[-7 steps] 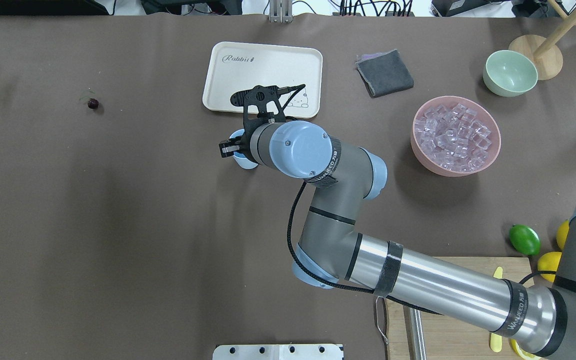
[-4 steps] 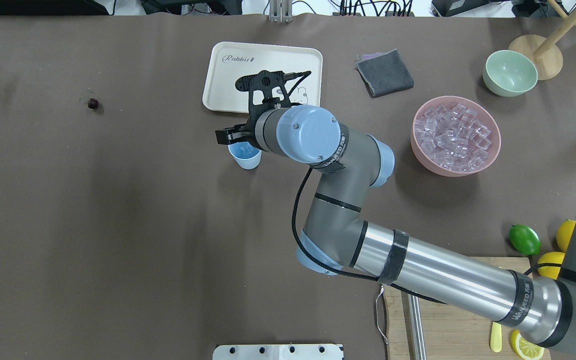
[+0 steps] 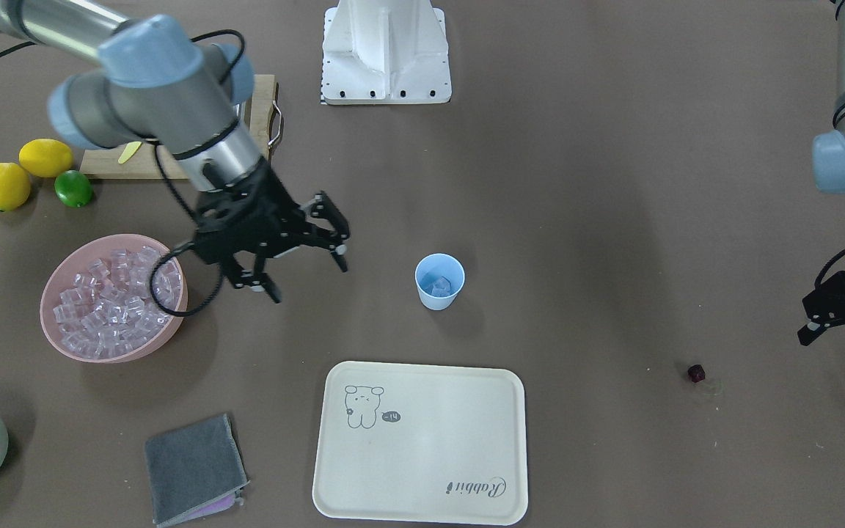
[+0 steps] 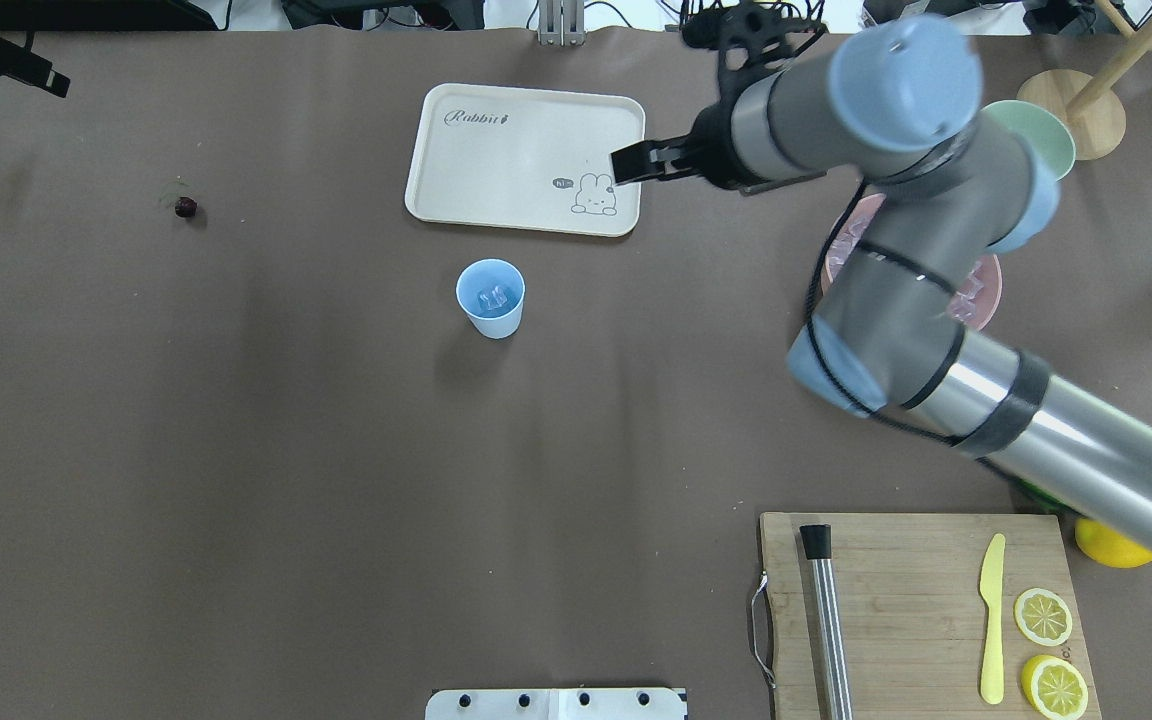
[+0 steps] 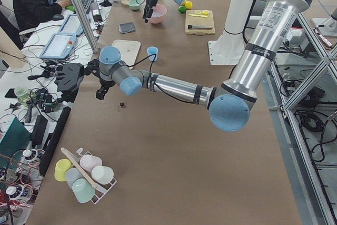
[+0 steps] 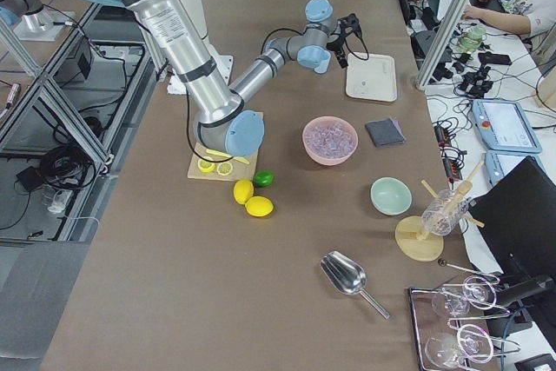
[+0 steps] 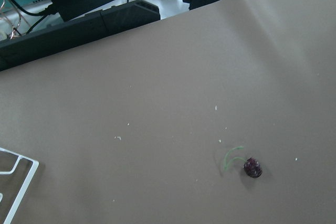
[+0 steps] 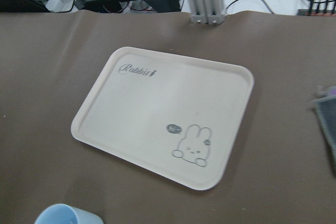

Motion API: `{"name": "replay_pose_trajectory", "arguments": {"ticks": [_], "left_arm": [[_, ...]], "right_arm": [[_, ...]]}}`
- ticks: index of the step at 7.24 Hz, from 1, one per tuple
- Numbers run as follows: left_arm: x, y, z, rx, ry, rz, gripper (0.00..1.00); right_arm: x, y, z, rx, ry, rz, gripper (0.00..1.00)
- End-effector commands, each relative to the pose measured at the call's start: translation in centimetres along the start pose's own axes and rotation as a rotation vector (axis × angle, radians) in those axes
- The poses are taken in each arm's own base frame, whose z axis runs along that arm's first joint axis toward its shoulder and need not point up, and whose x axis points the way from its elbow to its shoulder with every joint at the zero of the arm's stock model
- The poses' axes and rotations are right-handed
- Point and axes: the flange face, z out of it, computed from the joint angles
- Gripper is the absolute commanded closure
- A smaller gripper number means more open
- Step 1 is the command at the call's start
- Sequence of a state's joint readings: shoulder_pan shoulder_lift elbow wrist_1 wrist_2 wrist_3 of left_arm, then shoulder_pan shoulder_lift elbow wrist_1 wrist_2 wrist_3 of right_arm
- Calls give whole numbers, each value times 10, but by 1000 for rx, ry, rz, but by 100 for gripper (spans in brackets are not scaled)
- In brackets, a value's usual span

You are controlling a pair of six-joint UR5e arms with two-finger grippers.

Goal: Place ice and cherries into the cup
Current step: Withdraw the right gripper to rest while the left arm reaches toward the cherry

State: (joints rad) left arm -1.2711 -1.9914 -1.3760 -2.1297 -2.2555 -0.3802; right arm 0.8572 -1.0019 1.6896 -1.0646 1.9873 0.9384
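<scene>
Right hand [image 3: 305,276] gapes empty near tapered plastic cup [image 3: 436,302] holding glassy ice [image 3: 437,285].

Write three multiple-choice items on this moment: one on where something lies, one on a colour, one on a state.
1. The cherry lies: A on the bare table, apart from the cup; B in the cup; C on the tray.
2. The bowl heaped with ice is: A green; B pink; C blue.
3. The right hand is: A shut on ice; B shut on the cup; C open and empty.
Key: 1 A, it sits alone on the brown cover, far from the cup. 2 B, its rim and wall are pink. 3 C, it is spread wide with nothing held.
</scene>
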Motion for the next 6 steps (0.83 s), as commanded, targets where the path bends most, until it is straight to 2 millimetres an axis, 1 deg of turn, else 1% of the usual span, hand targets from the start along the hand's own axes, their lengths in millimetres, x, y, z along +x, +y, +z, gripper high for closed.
{"name": "replay_pose_trajectory", "arguments": {"ticks": [1, 2, 3, 4, 5, 6], "left_arm": [[46, -15, 23, -18, 35, 10, 3], [41, -15, 33, -21, 17, 7, 3], [45, -12, 42, -34, 17, 10, 3], [52, -13, 58, -55, 16, 11, 3], [51, -13, 77, -70, -16, 8, 3], [52, -13, 90, -66, -72, 12, 3]], "right_arm": [[136, -1, -97, -55, 31, 20, 0], [171, 4, -108, -56, 68, -11, 0], [214, 12, -129, -73, 86, -11, 0], [265, 21, -154, -85, 115, -17, 0], [298, 34, -153, -123, 172, -48, 0], [314, 36, -150, -151, 215, -64, 0]]}}
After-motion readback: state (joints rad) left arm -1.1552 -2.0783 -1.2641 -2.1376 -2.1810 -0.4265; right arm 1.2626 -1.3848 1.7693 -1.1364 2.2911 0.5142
